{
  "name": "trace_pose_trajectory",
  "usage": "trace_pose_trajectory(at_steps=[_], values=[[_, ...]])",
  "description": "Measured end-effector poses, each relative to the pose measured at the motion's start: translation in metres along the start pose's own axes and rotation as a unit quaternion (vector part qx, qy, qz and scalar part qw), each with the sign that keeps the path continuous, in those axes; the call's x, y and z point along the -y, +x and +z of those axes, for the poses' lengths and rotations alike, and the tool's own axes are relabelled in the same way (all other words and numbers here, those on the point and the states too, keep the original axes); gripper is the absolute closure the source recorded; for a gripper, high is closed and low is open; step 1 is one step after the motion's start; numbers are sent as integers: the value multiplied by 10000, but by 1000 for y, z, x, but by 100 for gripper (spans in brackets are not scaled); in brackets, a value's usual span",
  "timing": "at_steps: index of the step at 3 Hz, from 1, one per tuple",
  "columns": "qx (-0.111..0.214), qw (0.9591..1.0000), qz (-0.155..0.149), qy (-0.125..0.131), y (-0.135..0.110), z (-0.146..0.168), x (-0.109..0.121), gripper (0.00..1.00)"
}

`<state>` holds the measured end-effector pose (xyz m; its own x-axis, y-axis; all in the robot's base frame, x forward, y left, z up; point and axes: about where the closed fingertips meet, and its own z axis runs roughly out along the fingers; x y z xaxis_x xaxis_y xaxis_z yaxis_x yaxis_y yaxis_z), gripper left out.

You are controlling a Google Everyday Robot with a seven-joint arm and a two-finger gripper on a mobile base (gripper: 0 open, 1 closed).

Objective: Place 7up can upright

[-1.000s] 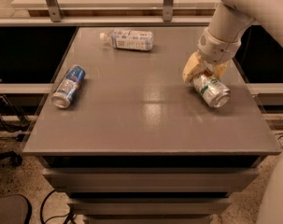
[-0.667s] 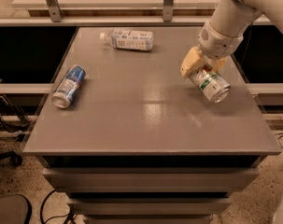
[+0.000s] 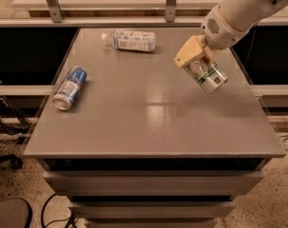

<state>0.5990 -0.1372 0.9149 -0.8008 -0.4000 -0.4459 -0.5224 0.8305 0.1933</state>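
Observation:
The 7up can [image 3: 210,77], green and white with a silver end, hangs tilted in the air over the right side of the grey table [image 3: 148,113]. My gripper [image 3: 196,61], with tan fingers [image 3: 190,52], is shut on the can's upper end and holds it clear of the tabletop. The white arm reaches in from the top right corner.
A blue and silver can [image 3: 70,88] lies on its side near the table's left edge. A clear plastic bottle [image 3: 130,40] lies on its side at the back. A glass rail with metal posts runs behind the table. Drawers sit below the front edge.
The gripper has lifted the 7up can off the tabletop and moved it slightly up and back. The can now hangs tilted in the air. The other can and the bottle have not moved.

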Motion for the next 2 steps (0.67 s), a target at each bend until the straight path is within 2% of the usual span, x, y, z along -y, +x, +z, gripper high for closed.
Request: trace_pose_trajectory(at_steps=[1, 2], values=[[23, 9989, -473, -51, -2, 2, -4, 100], [16, 9989, -470, -45, -2, 3, -3, 100]])
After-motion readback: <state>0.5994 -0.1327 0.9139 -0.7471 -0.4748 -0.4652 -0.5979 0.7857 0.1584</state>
